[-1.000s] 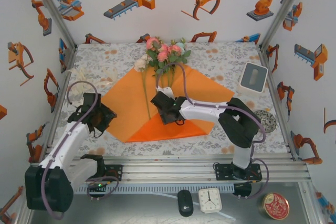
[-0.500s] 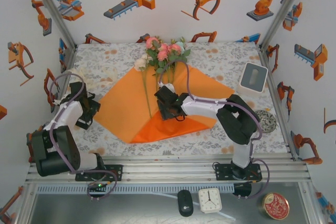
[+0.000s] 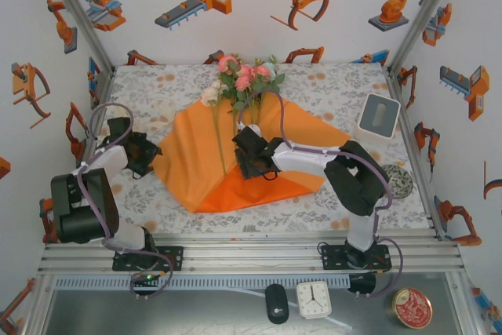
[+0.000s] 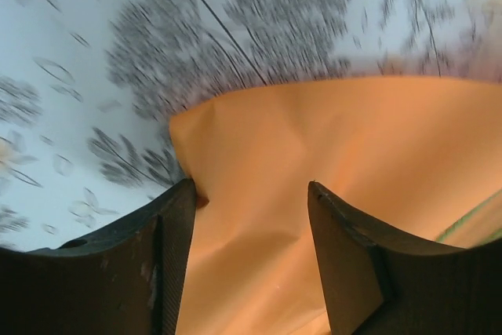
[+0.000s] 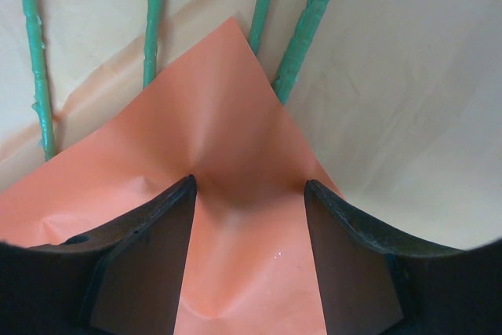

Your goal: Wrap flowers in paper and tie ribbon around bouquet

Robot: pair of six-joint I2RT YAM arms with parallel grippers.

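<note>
The orange paper (image 3: 306, 135) lies spread on the patterned cloth. The flowers (image 3: 245, 78) rest at its far edge, their green stems (image 5: 302, 45) running down the middle. The paper's near corner is folded up over the stem ends. My right gripper (image 3: 247, 158) stands open on that flap (image 5: 227, 115), one finger on each side of a crease (image 5: 249, 182). My left gripper (image 3: 149, 154) is at the paper's left corner, which is raised and pushed inward. Its jaws are apart with the paper (image 4: 353, 139) lying between them (image 4: 251, 186). A pale ribbon (image 3: 153, 113) lies on the cloth behind the left gripper.
A white box (image 3: 378, 118) stands at the right edge, with a round dish (image 3: 398, 180) nearer the front. Below the table's front rail lie a clock (image 3: 314, 299), a black mouse (image 3: 276, 303) and a red tin (image 3: 412, 307). Printed walls close three sides.
My left arm drew back from the front left to the paper's left corner, and that corner has shifted inward and risen. The right gripper stayed in about the same place.
</note>
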